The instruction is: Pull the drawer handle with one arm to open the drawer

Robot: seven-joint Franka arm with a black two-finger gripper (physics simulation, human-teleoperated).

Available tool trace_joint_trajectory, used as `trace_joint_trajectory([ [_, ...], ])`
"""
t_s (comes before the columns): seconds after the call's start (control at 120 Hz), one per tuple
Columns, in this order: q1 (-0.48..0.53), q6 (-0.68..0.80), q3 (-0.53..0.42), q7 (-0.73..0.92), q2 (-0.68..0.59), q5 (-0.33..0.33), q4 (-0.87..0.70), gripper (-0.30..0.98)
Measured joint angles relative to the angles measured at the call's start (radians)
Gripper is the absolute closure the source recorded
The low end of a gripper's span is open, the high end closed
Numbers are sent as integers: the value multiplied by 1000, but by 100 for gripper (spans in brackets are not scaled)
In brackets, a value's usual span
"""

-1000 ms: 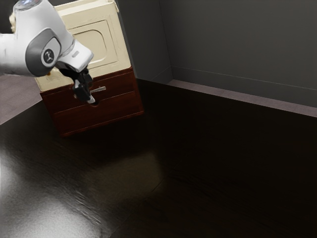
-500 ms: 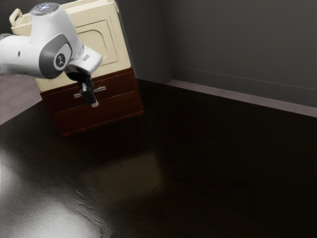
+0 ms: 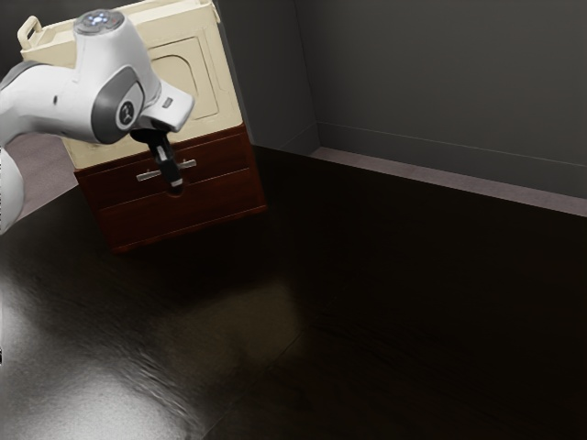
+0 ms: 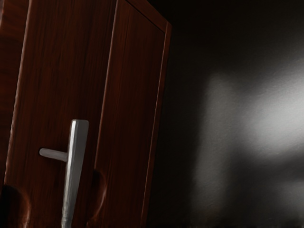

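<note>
My gripper (image 3: 174, 187) hangs in front of the red-brown drawer unit in the exterior view, its dark fingers overlapping the middle of the silver handle (image 3: 149, 175). Whether the fingers touch the handle, or how far apart they stand, is not visible. The upper drawer (image 3: 222, 161) is flush with the unit's front. In the wrist view the handle (image 4: 75, 164) is a metal bar on a post, standing off the drawer front (image 4: 59, 85); its far part runs out of the picture.
A cream cabinet body (image 3: 215, 101) with a raised panel sits above the drawers. A lower drawer front (image 3: 229, 194) is beneath the handle. The dark glossy floor (image 3: 367, 302) spreads out in front, and grey walls (image 3: 440, 82) stand behind.
My hand has moved toward the exterior view's right and swung round before the handle, whose left end has come into sight. The drawer has not visibly moved.
</note>
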Motion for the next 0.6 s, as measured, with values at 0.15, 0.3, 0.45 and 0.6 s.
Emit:
trace_joint_trajectory([
  [0.15, 0, 8, 5, -12, 22, 42, 14, 12],
  [0.3, 0, 29, 6, -18, 75, 66, 72, 14],
  [0.45, 2, 42, 12, -21, 104, 73, 105, 16],
  [0.6, 3, 48, 14, -24, 107, 74, 107, 18],
])
